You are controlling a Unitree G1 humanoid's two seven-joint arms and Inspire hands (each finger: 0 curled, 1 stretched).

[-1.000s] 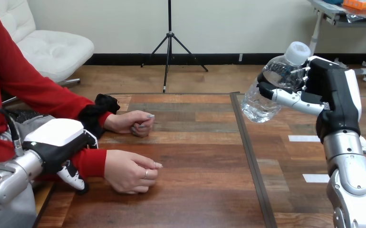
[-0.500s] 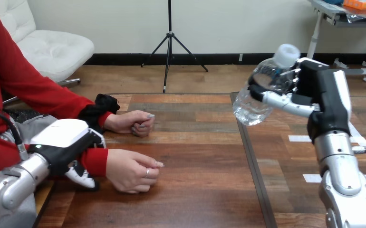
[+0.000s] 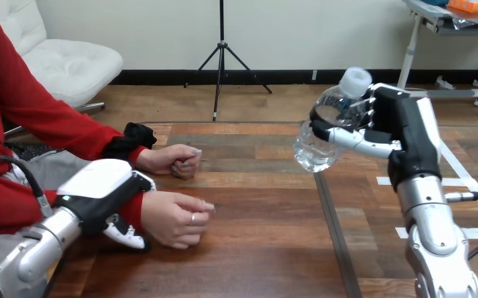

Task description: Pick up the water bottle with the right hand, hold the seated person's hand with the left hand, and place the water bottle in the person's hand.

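Observation:
A clear water bottle (image 3: 319, 144) with a white cap is held tilted above the table's middle right, and my right hand (image 3: 401, 124) is shut on it, thumb across its front. The person's hand (image 3: 175, 217), loosely closed, rests low over the wooden table (image 3: 255, 248) at the near left. My left hand (image 3: 103, 192) lies over that hand's red-sleeved wrist, its thumb (image 3: 126, 234) curled down round the near side. Farther back, the person's other hand (image 3: 171, 160) is a fist on the table.
A black cloth (image 3: 136, 138) lies by the far fist. A dark seam (image 3: 331, 211) runs front to back between two tabletops, below the bottle. White tape strips (image 3: 410, 181) mark the right tabletop.
My right hand has carried the bottle leftward and a little down, toward the table's middle. My left hand has slid right along the person's forearm onto the wrist.

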